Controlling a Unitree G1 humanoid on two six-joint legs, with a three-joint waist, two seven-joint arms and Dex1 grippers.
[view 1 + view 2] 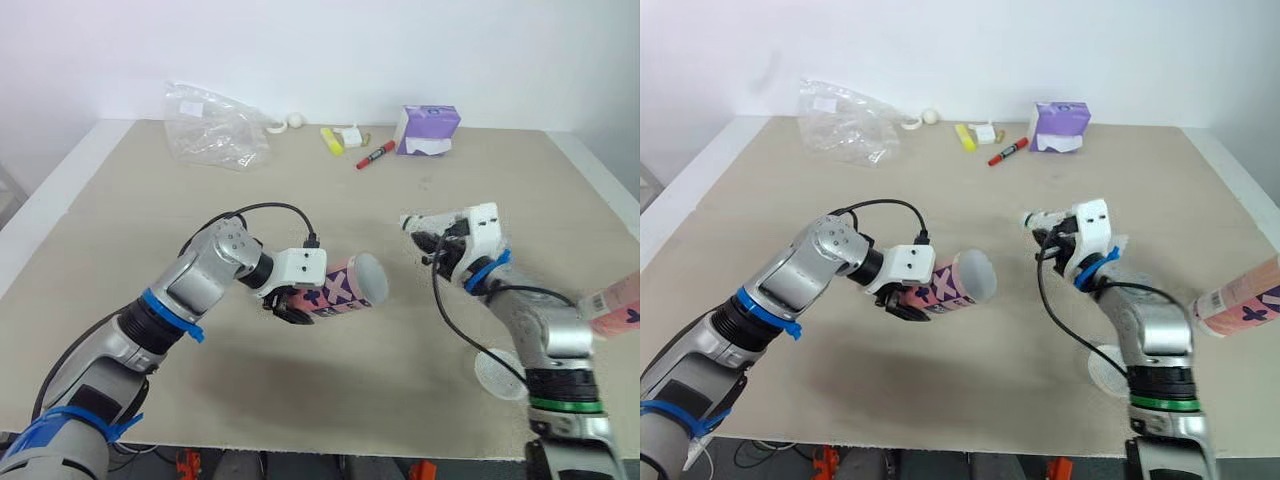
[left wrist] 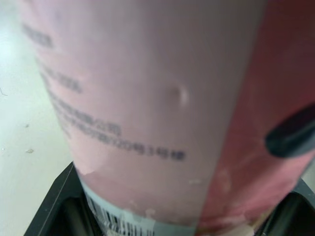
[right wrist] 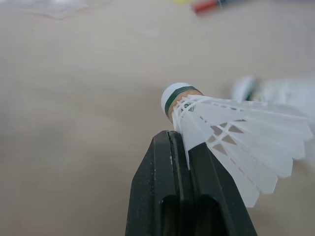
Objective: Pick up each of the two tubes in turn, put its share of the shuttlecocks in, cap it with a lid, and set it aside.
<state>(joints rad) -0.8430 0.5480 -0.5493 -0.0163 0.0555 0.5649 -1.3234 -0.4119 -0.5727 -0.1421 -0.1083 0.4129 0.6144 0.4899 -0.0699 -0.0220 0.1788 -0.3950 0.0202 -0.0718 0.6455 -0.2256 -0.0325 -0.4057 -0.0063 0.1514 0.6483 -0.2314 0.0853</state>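
The left arm is reaching in from the near left, the left hand clamping a tube. The right arm is angling up from the near right, the right hand pinching a shuttlecock.

Head stereo pair looking down over one shared surface, left wrist view hard against the tube, right wrist view close behind a shuttlecock.

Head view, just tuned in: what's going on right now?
The left gripper is clamped on a pink tube, held above the table with one end turned toward the right arm. The right gripper pinches a shuttlecock by its feathers, apart from the tube. A second tube stands at the table's right edge, with a white lid nearby.
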